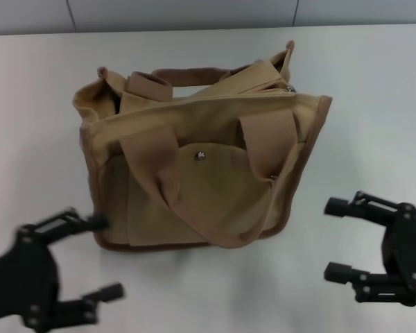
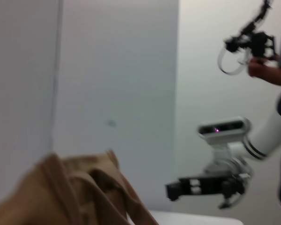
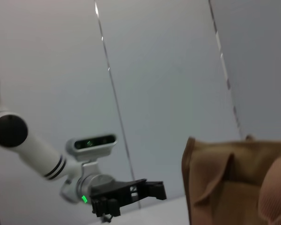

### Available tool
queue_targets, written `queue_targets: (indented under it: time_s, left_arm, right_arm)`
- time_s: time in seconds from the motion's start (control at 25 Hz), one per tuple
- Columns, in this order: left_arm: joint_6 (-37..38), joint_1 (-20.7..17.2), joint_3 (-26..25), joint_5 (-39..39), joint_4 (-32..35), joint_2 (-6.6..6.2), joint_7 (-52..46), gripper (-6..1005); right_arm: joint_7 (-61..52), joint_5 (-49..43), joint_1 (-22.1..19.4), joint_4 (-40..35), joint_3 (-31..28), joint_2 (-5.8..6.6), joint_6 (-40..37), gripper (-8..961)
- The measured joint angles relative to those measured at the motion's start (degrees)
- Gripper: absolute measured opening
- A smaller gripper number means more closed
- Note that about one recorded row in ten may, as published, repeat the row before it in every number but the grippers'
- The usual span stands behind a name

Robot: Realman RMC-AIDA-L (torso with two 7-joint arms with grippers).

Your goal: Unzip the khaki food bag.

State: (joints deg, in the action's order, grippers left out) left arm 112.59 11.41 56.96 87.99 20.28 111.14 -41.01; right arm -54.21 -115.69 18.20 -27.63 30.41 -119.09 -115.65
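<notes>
The khaki food bag stands in the middle of the white table, tan canvas with brown trim. Its two handles flop over the front and top. The snap stud of the front pocket faces me. The top opening runs along the upper edge; I cannot tell how far the zipper is closed. My left gripper is open and empty at the bag's lower left corner, one fingertip close to the bag's edge. My right gripper is open and empty to the right of the bag, apart from it. The bag also shows in the left wrist view and right wrist view.
The white table spreads around the bag, with a grey wall behind. The left wrist view shows my right gripper farther off and a person's hand holding a device. The right wrist view shows my left gripper farther off.
</notes>
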Motion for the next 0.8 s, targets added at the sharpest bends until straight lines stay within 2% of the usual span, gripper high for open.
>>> queue_targets:
  time_s: [0.04, 0.08, 0.12, 0.24, 0.8]
  left_arm:
    - [0.0, 0.0, 0.0, 0.0, 0.0, 0.00, 0.0, 832]
    - [-2.0, 2.0, 1.9, 2.5, -0.1, 0.83, -0.3, 834]
    - [-2.5, 2.6, 1.7, 3.5, -0.1, 1.13, -0.4, 833]
    - [-2.8, 2.9, 1.5, 3.9, 0.0, 1.41, -0.6, 830]
    - [-3.0, 2.5, 0.0, 3.8, 0.0, 1.11, -0.5, 829]
  right_arm:
    - [-0.8, -0.8, 0.4, -0.1, 0.0, 0.00, 0.4, 788]
    - [-1.3, -1.4, 0.8, -0.2, 0.1, 0.01, 0.7, 816]
    - [-1.5, -1.8, 1.1, -0.2, 0.1, 0.01, 1.1, 843]
    - [-1.8, -2.2, 1.4, -0.2, 0.1, 0.02, 1.8, 843]
    - [-2.2, -2.1, 2.1, -0.3, -0.2, -0.21, 2.8, 843]
